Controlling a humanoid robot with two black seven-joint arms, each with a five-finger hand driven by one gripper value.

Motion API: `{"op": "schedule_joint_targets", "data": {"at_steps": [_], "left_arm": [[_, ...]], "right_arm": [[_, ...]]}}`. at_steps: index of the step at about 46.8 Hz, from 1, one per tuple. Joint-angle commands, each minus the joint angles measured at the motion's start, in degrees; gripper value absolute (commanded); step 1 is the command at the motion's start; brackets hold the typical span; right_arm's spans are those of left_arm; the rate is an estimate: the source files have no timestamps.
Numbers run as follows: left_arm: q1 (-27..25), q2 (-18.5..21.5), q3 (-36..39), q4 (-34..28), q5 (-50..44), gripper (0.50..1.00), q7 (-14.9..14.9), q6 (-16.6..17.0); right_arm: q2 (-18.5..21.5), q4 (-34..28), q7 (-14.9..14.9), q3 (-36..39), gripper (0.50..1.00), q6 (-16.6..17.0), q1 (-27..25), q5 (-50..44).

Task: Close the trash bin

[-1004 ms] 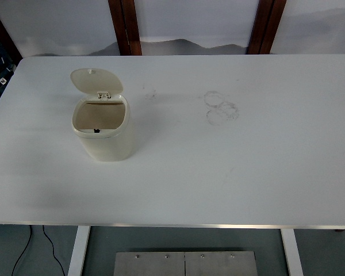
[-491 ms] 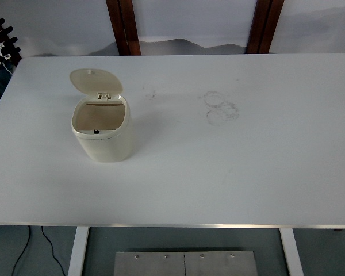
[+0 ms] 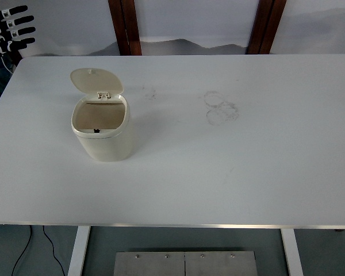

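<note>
Plainly, one moment as seen from my head view:
Left robot hand: my left robot hand (image 3: 10, 27) showed only at the top-left corner, beyond the tabletop's far left corner; black fingers (image 3: 20, 20) with pale bases pointed to the right, lying straight and side by side, slightly apart, holding nothing.
Right robot hand: it was outside the picture.
Trash bin: the cream trash bin (image 3: 103, 129) stood upright on the tabletop, well apart from my left robot hand, toward the near side and to the right of it.
Lid: the lid (image 3: 96, 81) was swung up and back on its hinge at the bin's far rim, on the side nearer my left robot hand, leaving the mouth uncovered.
Bin interior: the inside looked tan and shaded; a small dark notch sat at the near rim, the side farthest from my hand.
Tabletop: the white tabletop (image 3: 218, 172) carried faint ring-shaped smudges (image 3: 221, 107) farther right of the bin, far from my left robot hand.
Background: two dark brown wooden posts (image 3: 125, 26) stood behind the tabletop's far edge, to the right of my left robot hand.
Below: a grey metal plate (image 3: 184, 263) showed under the near edge, between the white legs.
</note>
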Motion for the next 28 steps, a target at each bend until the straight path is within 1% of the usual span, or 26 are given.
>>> {"op": "schedule_joint_targets", "data": {"at_steps": [1, 5, 8, 13, 18, 21, 25, 26, 27, 28], "left_arm": [[-1.37, -0.16, 0.20, -0.27, 2.46, 1.000, 0.06, -0.02], [-2.69, -0.34, 1.26, -0.79, 7.38, 1.000, 0.14, -0.02], [-4.62, -0.34, 3.27, -1.58, 11.07, 1.000, 0.14, -0.02], [-8.92, -0.25, 8.37, -3.52, 15.73, 1.000, 0.14, -0.02], [-14.46, -0.25, 13.55, -5.97, 19.07, 1.000, 0.58, -0.02], [-18.06, -0.43, 16.54, -7.73, 20.39, 1.000, 2.86, -0.02], [-22.11, -0.78, 19.19, -9.67, 21.19, 1.000, 7.78, -0.02], [-22.12, -0.78, 19.19, -9.67, 21.19, 1.000, 7.79, -0.02], [-24.20, -1.39, 19.89, -9.93, 21.54, 1.000, 11.45, -0.02], [-24.66, -1.92, 19.89, -10.02, 21.71, 1.000, 12.35, -0.02]], "right_arm": [[0.00, -0.07, 0.01, 0.00, 0.995, 0.01, 0.00, 0.00], [0.00, 0.01, 0.01, 0.00, 0.995, 0.01, 0.00, 0.00], [0.00, 0.01, 0.01, 0.00, 0.995, 0.01, 0.00, 0.00], [0.00, 0.01, 0.01, 0.00, 0.995, 0.01, 0.00, 0.00], [0.00, 0.01, 0.01, 0.00, 0.995, 0.01, 0.00, 0.00], [0.00, -0.07, 0.01, 0.00, 0.995, 0.01, 0.00, 0.00], [0.00, 0.01, 0.01, 0.00, 0.995, 0.01, 0.00, 0.00], [0.00, 0.01, 0.01, 0.00, 0.995, 0.01, 0.00, 0.00], [0.00, -0.07, 0.01, 0.00, 0.995, 0.01, 0.00, 0.00], [0.00, -0.08, 0.01, 0.00, 0.995, 0.01, 0.00, 0.00]]}}
